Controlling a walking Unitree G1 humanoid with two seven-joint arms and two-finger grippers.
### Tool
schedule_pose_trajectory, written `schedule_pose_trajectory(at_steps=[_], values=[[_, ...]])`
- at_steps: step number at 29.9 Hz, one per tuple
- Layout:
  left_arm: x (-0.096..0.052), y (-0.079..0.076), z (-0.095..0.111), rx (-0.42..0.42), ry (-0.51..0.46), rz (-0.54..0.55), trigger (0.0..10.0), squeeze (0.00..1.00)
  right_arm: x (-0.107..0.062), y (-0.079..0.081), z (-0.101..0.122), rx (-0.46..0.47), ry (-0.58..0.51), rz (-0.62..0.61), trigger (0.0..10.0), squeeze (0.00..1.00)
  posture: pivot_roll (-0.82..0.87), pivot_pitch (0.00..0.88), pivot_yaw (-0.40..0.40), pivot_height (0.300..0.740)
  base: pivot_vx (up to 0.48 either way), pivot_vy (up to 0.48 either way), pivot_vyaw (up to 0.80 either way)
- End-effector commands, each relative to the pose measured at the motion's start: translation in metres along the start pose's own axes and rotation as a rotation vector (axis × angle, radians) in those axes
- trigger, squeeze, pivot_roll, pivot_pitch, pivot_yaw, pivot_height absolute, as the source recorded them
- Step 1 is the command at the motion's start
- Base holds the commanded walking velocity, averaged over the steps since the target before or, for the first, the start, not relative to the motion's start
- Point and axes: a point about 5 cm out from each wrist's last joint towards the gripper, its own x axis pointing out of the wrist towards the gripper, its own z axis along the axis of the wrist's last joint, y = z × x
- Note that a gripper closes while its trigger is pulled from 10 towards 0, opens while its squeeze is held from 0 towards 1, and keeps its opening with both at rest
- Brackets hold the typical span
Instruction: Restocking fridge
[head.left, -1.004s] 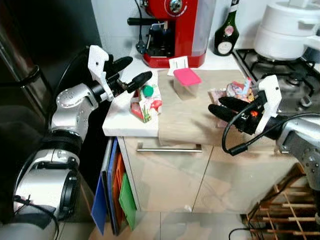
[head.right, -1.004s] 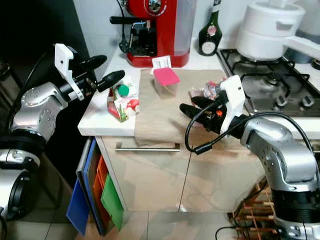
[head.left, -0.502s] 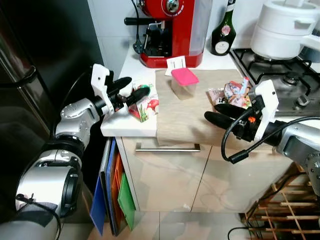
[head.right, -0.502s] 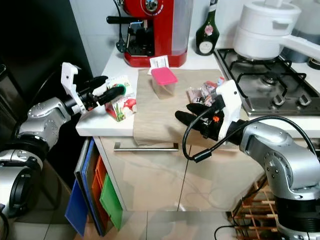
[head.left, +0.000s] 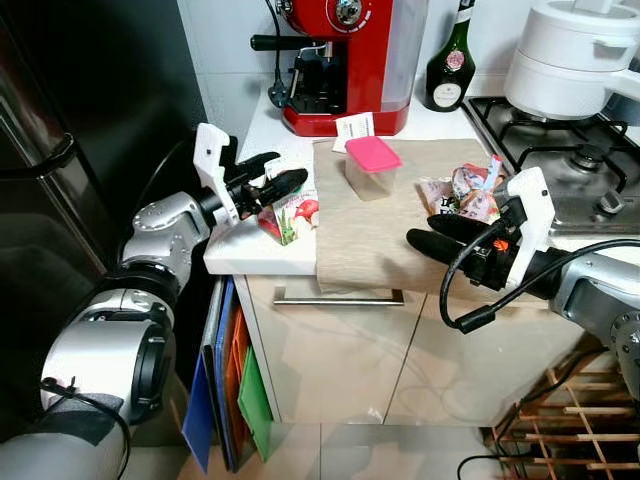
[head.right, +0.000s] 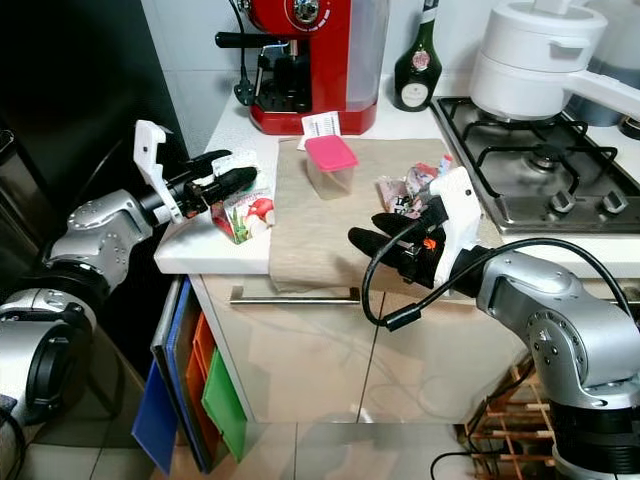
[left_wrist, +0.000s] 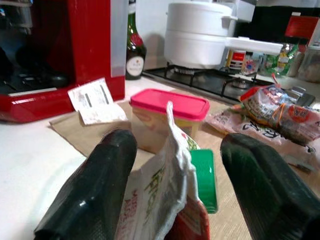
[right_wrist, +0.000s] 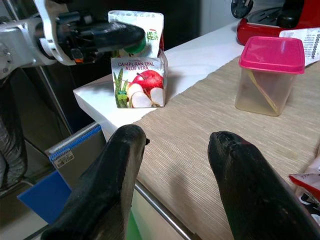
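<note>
A juice carton (head.left: 292, 212) printed with an apple and aloe stands at the left end of the white counter (head.left: 235, 250). Its green cap (left_wrist: 205, 175) sits just under the folded top. My left gripper (head.left: 285, 170) is open, one black finger (left_wrist: 95, 195) on each side of the carton's top. My right gripper (head.left: 422, 230) hovers open above the front of the beige mat (head.left: 380, 235), to the right of the carton and apart from it. A pink-lidded tub (head.left: 372, 165) stands farther back on the mat.
The dark fridge door (head.left: 60, 150) is on the left. A red coffee machine (head.left: 340, 60), a green bottle (head.left: 446, 65) and a white pot (head.left: 570, 60) on the hob line the back. Snack packets (head.left: 460, 190) lie beside my right gripper. Coloured boards (head.left: 235, 390) lean beside the cabinet.
My left gripper has come down and forward from beside the carton until its fingers straddle the carton's top. The right gripper has hardly moved. The camera shifted slightly.
</note>
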Motion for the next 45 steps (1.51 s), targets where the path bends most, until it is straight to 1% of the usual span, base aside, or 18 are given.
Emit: schedule_pose_trajectory(at_steps=[1, 8, 15, 21, 24, 25, 26, 27, 28, 29, 30, 31, 32, 35, 40, 42, 43, 45], values=[[0.004, -0.003, 0.000, 0.003, 0.029, -0.024, 0.0, 0.00, -0.004, 0.000, 0.002, 0.002, -0.010, -0.010, 10.0, 0.00, -0.34, 0.017, 0.091, 0.740, 0.000, 0.000, 0.00], [0.005, -0.003, -0.002, -0.016, 0.017, -0.004, 0.0, 0.00, -0.002, -0.002, 0.001, 0.010, -0.013, -0.018, 10.0, 0.00, -0.33, 0.002, 0.089, 0.740, 0.000, 0.000, 0.00], [0.003, 0.002, 0.007, -0.011, -0.029, 0.040, 0.0, 0.00, 0.006, -0.003, 0.001, 0.013, -0.019, -0.012, 10.0, 0.00, -0.32, 0.000, 0.081, 0.740, 0.000, 0.000, 0.00], [0.002, 0.004, 0.012, -0.004, -0.061, 0.033, 0.0, 0.00, 0.014, -0.004, 0.000, 0.013, -0.033, -0.011, 10.0, 0.00, -0.29, 0.000, 0.090, 0.740, 0.000, 0.000, 0.00], [0.007, 0.000, 0.021, 0.047, -0.105, 0.019, 0.0, 0.00, 0.022, -0.012, 0.002, -0.009, -0.072, -0.095, 10.0, 0.00, -0.28, 0.000, 0.100, 0.740, 0.000, 0.000, 0.00], [0.013, -0.007, 0.029, 0.108, -0.143, 0.001, 1.4, 0.00, 0.028, -0.018, 0.005, -0.028, -0.109, -0.191, 10.0, 0.00, -0.27, 0.000, 0.104, 0.740, 0.000, 0.000, 0.00], [0.015, -0.010, 0.033, 0.137, -0.161, -0.006, 1.4, 0.00, 0.030, -0.021, 0.006, -0.036, -0.127, -0.237, 10.0, 0.00, -0.27, 0.000, 0.104, 0.740, 0.000, 0.000, 0.00], [0.018, -0.013, 0.036, 0.159, -0.179, -0.011, 4.8, 0.00, 0.033, -0.024, 0.007, -0.053, -0.144, -0.282, 10.0, 0.00, -0.26, 0.000, 0.107, 0.740, 0.000, 0.000, 0.00], [0.020, -0.019, 0.042, 0.177, -0.216, -0.014, 10.0, 0.00, 0.036, -0.024, 0.009, -0.079, -0.163, -0.321, 10.0, 0.00, -0.25, 0.000, 0.108, 0.740, 0.000, 0.000, 0.00], [0.020, -0.019, 0.042, 0.177, -0.216, -0.014, 10.0, 0.00, 0.036, -0.024, 0.009, -0.079, -0.163, -0.321, 10.0, 0.00, -0.25, 0.000, 0.108, 0.740, 0.000, 0.000, 0.00], [0.022, -0.029, 0.052, 0.216, -0.288, 0.006, 10.0, 0.00, 0.044, -0.022, 0.015, -0.144, -0.211, -0.376, 10.0, 0.00, -0.24, 0.000, 0.108, 0.740, 0.000, 0.000, 0.00], [0.022, -0.035, 0.056, 0.235, -0.318, 0.026, 10.0, 0.00, 0.048, -0.021, 0.019, -0.164, -0.243, -0.411, 10.0, 0.00, -0.22, 0.000, 0.106, 0.740, 0.000, 0.000, 0.00], [0.022, -0.035, 0.056, 0.235, -0.318, 0.026, 10.0, 0.00, 0.048, -0.021, 0.019, -0.164, -0.243, -0.411, 10.0, 0.00, -0.22, 0.000, 0.106, 0.740, 0.000, 0.000, 0.00], [0.023, -0.046, 0.066, 0.278, -0.376, 0.080, 10.0, 0.00, 0.054, -0.020, 0.027, -0.185, -0.332, -0.496, 10.0, 0.00, -0.20, 0.000, 0.100, 0.740, 0.000, 0.000, 0.00], [0.010, -0.057, 0.078, 0.362, -0.445, 0.279, 10.0, 0.00, 0.062, -0.026, 0.020, -0.205, -0.414, -0.719, 10.0, 0.00, -0.15, 0.000, 0.076, 0.740, 0.000, 0.000, 0.00], [0.002, -0.057, 0.075, 0.331, -0.444, 0.377, 10.0, 0.00, 0.064, -0.025, 0.019, -0.256, -0.435, -0.761, 10.0, 0.00, -0.12, 0.000, 0.056, 0.740, 0.000, 0.000, 0.00], [-0.003, -0.059, 0.071, 0.286, -0.449, 0.435, 10.0, 0.00, 0.065, -0.023, 0.019, -0.290, -0.457, -0.782, 10.0, 0.00, -0.12, 0.000, 0.052, 0.740, 0.000, 0.000, 0.00], [-0.007, -0.062, 0.065, 0.250, -0.443, 0.454, 10.0, 0.00, 0.063, -0.021, 0.019, -0.336, -0.474, -0.803, 10.0, 0.00, -0.11, 0.000, 0.043, 0.740, 0.000, 0.000, 0.00]])
